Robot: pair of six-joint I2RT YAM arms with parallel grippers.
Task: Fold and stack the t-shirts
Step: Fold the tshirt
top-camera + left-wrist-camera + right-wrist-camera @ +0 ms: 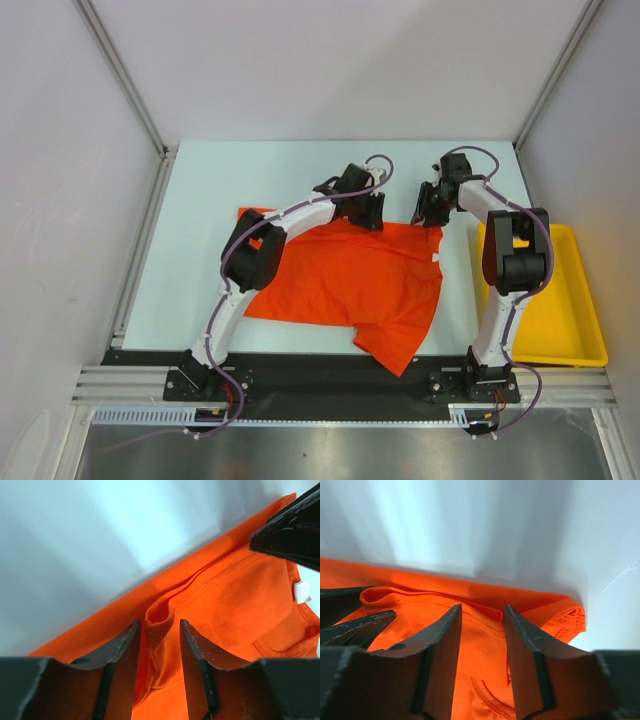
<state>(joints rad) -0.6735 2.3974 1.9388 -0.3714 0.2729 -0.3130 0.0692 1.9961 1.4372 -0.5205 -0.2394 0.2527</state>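
Pale table [200, 200] w/ white walls round it; the yellow tray [565, 310] at its right side is my ref pt.

Well left of the tray, the left arm reaches out over the cloth so the left gripper [368, 212] lands on the shirt's far edge, further back than the tray's far rim. Wrist view: fingers [122, 650] part-way apart w/ a pucker of cloth standing up btwn them. Prob. the edge is being gathered for a pinch; whether it's nipped firm, can't tell.

The orange t-shirt [350, 280] lies left of the tray, near it but not touching. It's spread mostly flat, one sleeve trailing toward the near side onto the black base rail. Its far edge looks doubled over, seam showing. White tag [437, 260] sits on its tray-side edge.

The right gripper [428, 208], left of the tray's far corner + further back, sits at the shirt's far tray-side corner. Jaws are apart astride the hem, a raised fold of cloth btwn them, not clamped.

Both grippers are on the same far edge, side by side but apart. That reads as a 2-pt hold, so the edge lifts level + comes over toward the near side w/o skewing. Step in hand, I judge: grasp for the 1st fold; stacking not begun.
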